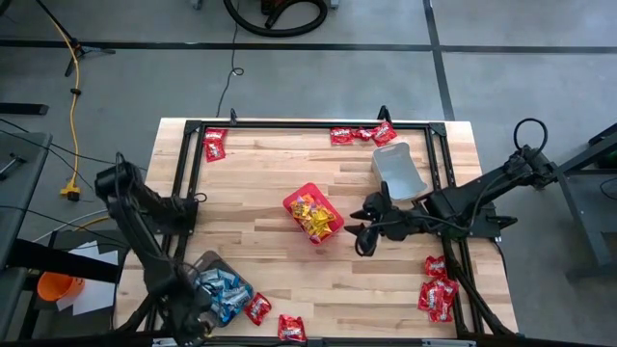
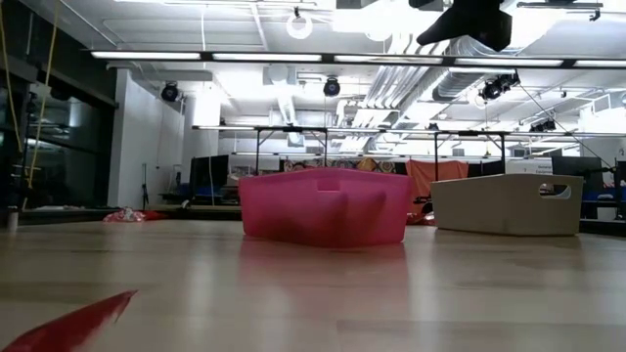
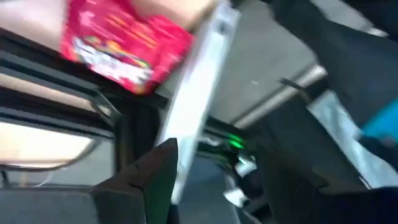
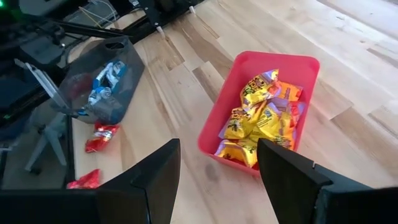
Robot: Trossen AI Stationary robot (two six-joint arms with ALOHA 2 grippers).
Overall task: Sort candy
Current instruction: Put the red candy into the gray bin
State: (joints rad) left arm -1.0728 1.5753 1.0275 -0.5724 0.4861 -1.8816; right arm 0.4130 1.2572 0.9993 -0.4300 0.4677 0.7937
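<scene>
The square red bin point(image 1: 313, 215) holds shiny yellow candy point(image 1: 317, 218) on the wooden tabletop point(image 1: 260, 183). The right tool point(image 1: 363, 229) is spread and empty. The left tool point(image 3: 211, 180) is spread too.

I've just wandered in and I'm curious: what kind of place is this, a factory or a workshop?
Probably a robotics lab or workshop. A wooden table stands on bare concrete, cables trail across the floor, and the low view shows exposed ceiling ducts and strip lights.
</scene>
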